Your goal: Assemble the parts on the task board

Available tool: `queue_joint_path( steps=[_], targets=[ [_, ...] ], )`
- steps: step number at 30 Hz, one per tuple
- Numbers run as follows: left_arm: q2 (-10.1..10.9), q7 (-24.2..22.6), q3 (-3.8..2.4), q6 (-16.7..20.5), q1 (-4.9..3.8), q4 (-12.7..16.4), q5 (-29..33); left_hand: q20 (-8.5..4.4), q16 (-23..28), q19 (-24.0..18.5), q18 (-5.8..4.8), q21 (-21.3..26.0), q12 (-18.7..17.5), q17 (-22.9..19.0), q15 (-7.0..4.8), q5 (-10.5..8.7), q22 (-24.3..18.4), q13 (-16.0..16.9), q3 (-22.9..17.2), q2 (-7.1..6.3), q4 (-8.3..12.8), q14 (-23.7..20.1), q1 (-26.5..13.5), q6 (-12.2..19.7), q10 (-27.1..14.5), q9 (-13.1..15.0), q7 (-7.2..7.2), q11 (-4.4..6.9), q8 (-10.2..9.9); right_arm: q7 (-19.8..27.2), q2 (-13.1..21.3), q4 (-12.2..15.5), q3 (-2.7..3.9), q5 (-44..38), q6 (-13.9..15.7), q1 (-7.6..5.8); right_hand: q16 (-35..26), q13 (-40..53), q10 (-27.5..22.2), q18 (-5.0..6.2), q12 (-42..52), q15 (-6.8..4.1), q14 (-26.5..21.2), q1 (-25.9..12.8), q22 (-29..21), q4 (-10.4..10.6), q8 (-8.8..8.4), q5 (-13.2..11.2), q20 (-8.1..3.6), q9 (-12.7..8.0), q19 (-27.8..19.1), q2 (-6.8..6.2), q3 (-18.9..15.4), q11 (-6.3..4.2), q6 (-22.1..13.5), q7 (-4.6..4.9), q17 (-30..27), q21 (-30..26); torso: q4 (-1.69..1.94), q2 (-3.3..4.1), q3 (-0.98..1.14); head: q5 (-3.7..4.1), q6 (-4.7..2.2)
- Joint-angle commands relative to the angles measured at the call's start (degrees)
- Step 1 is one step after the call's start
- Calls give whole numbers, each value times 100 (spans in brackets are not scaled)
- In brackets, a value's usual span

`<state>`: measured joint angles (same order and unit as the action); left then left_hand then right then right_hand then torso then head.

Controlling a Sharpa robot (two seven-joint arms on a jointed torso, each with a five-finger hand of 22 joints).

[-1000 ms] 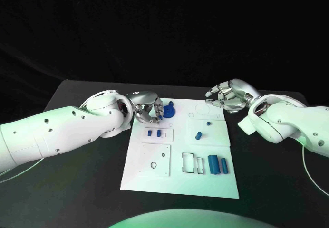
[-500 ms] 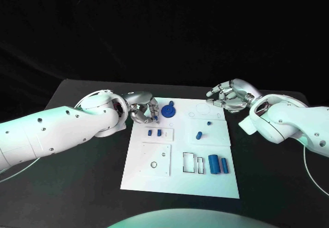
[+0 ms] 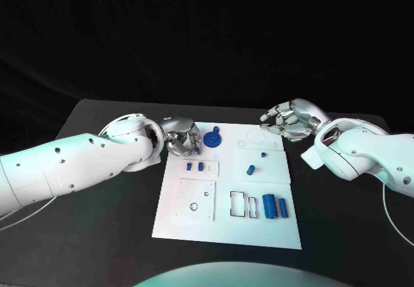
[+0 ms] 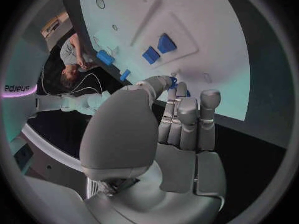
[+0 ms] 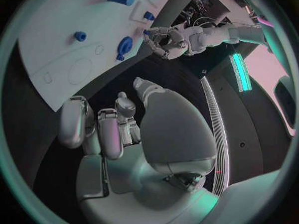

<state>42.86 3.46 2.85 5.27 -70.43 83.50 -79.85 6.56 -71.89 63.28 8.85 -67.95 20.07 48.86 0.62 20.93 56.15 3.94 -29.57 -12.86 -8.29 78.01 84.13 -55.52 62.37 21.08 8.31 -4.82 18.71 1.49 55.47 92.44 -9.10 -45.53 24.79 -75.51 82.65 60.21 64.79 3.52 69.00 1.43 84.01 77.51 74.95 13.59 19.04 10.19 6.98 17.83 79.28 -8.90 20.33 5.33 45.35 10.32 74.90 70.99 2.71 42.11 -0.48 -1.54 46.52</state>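
The white task board (image 3: 228, 230) lies mid-table. My left hand (image 3: 183, 142) hovers over its far left corner and pinches a small blue part (image 4: 173, 80) between thumb and fingertips. Just beside that hand sits a round blue part with a handle (image 3: 213, 140). Two small blue blocks (image 3: 195, 167) stand in a raised plate close under the hand. My right hand (image 3: 289, 122) hangs past the board's far right corner, fingers curled in and holding nothing. A blue peg (image 3: 250, 170) and a smaller blue piece (image 3: 261, 155) stand in the right-hand plate.
Two blue cylinders (image 3: 274, 207) lie near the board's right edge, beside narrow rectangular slots (image 3: 241, 205). A square plate with a round hole (image 3: 195, 201) occupies the near left. Black table (image 3: 95, 239) surrounds the board on all sides.
My left hand has shifted slightly over the board's far left corner, still pinching the small blue part. The right hand has barely moved.
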Motion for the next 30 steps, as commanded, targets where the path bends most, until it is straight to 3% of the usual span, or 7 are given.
queue_joint_path(
  steps=[1,30],
  targets=[
    [-52,-55,0,-100,31,-51,13,-2,-19,29,-78,-6,-32,0,-6,-22,2,-9,15,2,-2,32,-61,-34,34,4,9,1,-36,8,-2,8,0,-62,-65,4,-22,7,19,111,-9,-58,202,11,356,33,5,18,-11,8,-16,7,-8,-7,-1,-13,58,-34,2,-6,-3,-4,-10],
    [-126,35,4,-350,75,-129,-35,-3,-32,39,-82,-14,-94,-3,-2,-42,20,-3,35,-7,-2,31,-71,-37,67,5,9,-1,-54,9,-4,1,0,-65,-67,4,-32,-11,25,111,-17,-63,204,14,350,33,19,19,-17,14,-10,5,-9,-12,-3,-17,51,-46,0,-4,-1,-21,6]
  ],
)
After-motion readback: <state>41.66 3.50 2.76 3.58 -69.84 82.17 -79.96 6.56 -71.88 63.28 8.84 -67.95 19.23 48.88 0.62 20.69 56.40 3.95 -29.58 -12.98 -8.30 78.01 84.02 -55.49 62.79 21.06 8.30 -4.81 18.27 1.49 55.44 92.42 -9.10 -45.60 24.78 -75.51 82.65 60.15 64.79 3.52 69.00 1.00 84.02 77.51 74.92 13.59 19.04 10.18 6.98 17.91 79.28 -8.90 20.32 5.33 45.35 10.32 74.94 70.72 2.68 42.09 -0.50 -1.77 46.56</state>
